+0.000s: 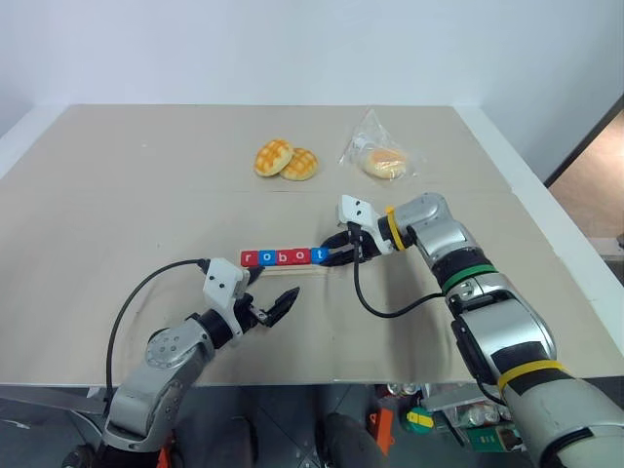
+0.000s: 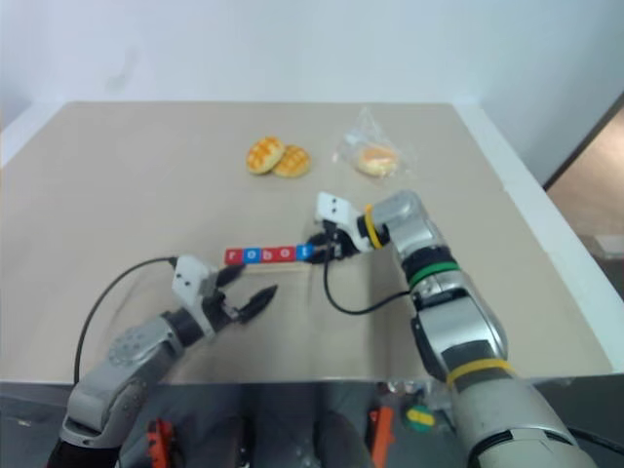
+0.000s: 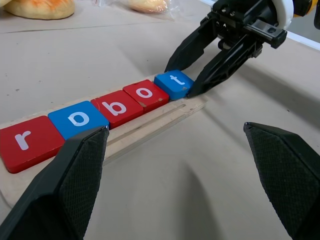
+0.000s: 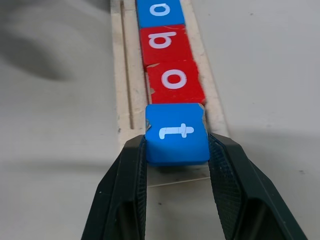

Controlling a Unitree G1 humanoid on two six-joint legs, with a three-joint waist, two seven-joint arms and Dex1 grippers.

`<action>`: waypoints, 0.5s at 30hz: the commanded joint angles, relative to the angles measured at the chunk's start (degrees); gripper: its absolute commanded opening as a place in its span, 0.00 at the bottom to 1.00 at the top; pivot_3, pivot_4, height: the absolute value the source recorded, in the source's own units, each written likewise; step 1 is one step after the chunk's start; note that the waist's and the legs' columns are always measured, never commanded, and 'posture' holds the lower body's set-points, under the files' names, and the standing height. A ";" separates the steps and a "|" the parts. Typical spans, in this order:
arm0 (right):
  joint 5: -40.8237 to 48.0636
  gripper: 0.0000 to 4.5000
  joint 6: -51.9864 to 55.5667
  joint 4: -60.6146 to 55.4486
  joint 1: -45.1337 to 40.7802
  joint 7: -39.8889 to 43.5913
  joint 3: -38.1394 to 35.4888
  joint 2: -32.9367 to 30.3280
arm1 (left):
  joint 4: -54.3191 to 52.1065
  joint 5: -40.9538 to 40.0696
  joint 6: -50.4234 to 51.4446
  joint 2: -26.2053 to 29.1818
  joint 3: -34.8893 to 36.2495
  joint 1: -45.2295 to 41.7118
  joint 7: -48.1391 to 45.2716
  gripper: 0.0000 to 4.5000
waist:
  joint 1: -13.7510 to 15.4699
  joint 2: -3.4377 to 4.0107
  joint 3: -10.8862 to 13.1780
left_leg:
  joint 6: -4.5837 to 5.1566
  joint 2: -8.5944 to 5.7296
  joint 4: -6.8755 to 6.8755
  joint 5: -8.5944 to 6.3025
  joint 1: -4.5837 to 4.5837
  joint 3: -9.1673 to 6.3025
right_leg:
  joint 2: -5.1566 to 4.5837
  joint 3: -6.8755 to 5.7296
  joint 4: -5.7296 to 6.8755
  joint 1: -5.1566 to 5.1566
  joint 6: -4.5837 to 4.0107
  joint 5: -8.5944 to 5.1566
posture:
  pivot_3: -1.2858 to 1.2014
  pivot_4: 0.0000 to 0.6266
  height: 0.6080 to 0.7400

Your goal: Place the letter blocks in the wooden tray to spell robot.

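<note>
The right gripper (image 4: 176,150) was clamped on the small flat blue square tile marked "t" (image 4: 177,133), seated at the end of the long pale wooden tray (image 3: 150,127) on the tan surface (image 1: 146,175). The red "r" tile (image 3: 27,141), blue "o" tile (image 3: 77,118), red "b" tile (image 3: 116,107) and red "o" tile (image 3: 145,93) lay in a row. Judgement: the "t" sat slightly off the last "o"; nudge it flush, then release straight back. The left gripper (image 3: 180,170) stood spread wide, empty, near the tray.

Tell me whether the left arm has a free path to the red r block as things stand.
Probably yes. The left gripper hangs open just in front of the wooden tray, and the red r block sits at the tray's near end with nothing lying between; the right gripper works at the other end.
</note>
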 commanded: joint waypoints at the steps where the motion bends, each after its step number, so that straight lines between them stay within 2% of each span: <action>1: 1.53 0.37 3.51 -7.73 1.96 -1.46 -1.73 -1.62 | -1.97 -0.20 -0.15 0.31 -0.57 -0.52 -0.67 1.00 | 0.01 0.00 0.00 | 0.00 0.00 0.00 0.00 0.00 -0.01 | 0.00 -0.01 0.00 0.00 0.01 0.00 | 0.52 0.24 1.00; 9: 3.93 0.37 14.15 -21.66 6.77 -5.17 -3.22 -2.78 | -1.10 -0.30 -0.24 0.29 -0.83 -0.94 -0.94 1.00 | 0.02 0.00 0.00 | 0.00 0.00 0.00 0.00 -0.01 -0.02 | 0.02 -0.01 0.00 -0.01 0.02 -0.01 | 0.52 0.24 1.00; 15: 4.53 0.37 18.22 -28.06 9.67 -6.21 -2.60 -3.91 | -0.38 -0.15 -0.43 0.12 -1.06 -1.41 -1.41 1.00 | 0.02 0.00 0.00 | 0.00 -0.01 0.01 0.00 -0.03 -0.03 | 0.00 -0.03 -0.01 0.00 0.05 -0.03 | 0.52 0.24 1.00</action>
